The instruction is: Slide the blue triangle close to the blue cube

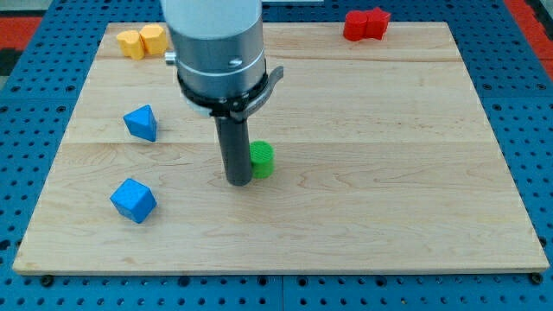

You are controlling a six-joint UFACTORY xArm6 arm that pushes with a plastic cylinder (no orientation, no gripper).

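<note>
The blue triangle (141,123) lies on the wooden board at the view's left, above the blue cube (133,200), which sits near the lower left. The two are apart by about a block's width. My tip (238,182) rests on the board in the middle, to the right of both blue blocks and touching or just beside the left of a green block (262,160). The rod hangs from the arm's grey cylinder (216,52) at the view's top.
Two yellow blocks (143,41) sit at the board's top left corner. Two red blocks (365,24) sit at the top right edge. The wooden board (389,199) lies on a blue perforated table.
</note>
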